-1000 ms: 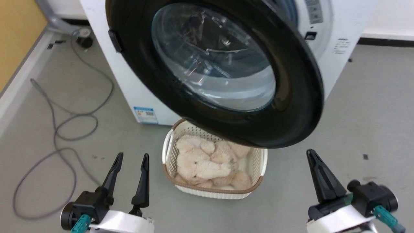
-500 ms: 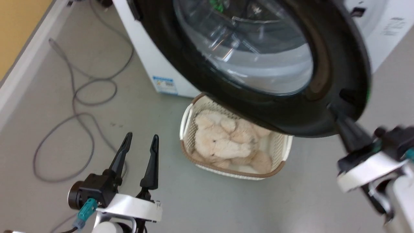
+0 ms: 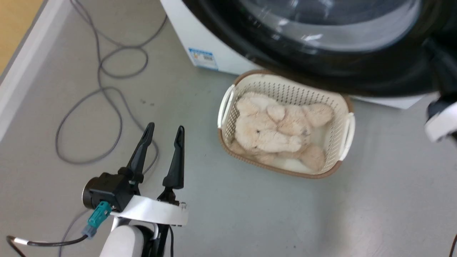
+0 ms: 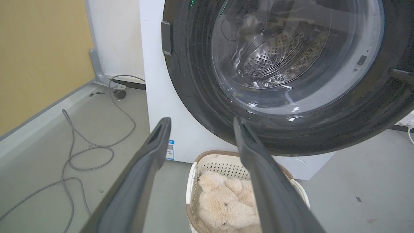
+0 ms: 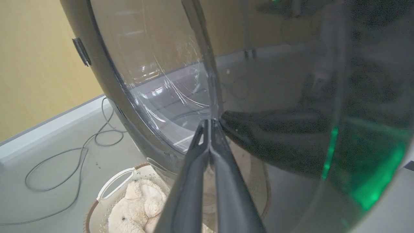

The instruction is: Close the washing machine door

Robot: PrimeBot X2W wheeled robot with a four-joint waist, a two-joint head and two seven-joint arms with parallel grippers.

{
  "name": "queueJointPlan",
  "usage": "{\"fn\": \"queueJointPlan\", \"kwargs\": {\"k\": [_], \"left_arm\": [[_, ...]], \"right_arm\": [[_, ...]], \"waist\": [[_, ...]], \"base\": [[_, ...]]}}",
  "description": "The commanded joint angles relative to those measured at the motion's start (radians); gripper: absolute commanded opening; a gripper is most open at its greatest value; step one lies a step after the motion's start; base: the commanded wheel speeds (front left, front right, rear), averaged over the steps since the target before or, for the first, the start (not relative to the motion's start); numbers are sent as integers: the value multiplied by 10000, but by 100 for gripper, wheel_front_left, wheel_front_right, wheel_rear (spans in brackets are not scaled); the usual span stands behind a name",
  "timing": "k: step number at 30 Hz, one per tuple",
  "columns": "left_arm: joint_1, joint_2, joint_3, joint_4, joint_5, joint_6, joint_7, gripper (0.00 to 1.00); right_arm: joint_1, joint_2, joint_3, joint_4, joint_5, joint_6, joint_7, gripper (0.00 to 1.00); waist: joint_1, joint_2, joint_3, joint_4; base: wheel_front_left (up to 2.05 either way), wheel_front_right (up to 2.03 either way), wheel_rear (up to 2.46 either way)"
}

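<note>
Your left gripper (image 3: 166,126) with fingers spread, empty, above the floor (image 3: 250,214), your right gripper (image 5: 210,124) with fingers pressed together, tips at the washing machine door (image 4: 194,97), door standing open off the washing machine (image 4: 155,106), over a basket (image 3: 228,107) holding a plush toy (image 3: 271,132)

One white front-loading washing machine (image 4: 155,97), one round black-rimmed glass door (image 4: 194,97), one grey looped cable (image 3: 103,89) beyond the left fingers (image 3: 176,160), one white perforated basket (image 3: 285,93) right of them; its cream plush (image 3: 271,132) cannot be counted.
</note>
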Motion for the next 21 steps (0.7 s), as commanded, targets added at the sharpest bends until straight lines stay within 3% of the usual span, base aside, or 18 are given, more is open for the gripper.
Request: {"fn": "queueJointPlan", "kwargs": {"k": [1,10,21], "left_arm": [[-183,-15,-33,-48,-46,50,-43,100],[-447,-15,-271,-109,-230,199,-43,100],[-468,-16,-286,-44,-295,351,-43,100]], "right_arm": [[-358,-143,-111,141,85,-19,81,0],[-2122,-239,-880,1352,22,-19,791,0],[-2711,382,-1516,2258,-910,-19,722,0]], "waist": [[-1,0,248,164],[-1,0,700,430],[-1,0,581,392]], "base": [[0,0,0],[0,0,0],[0,0,0]]}}
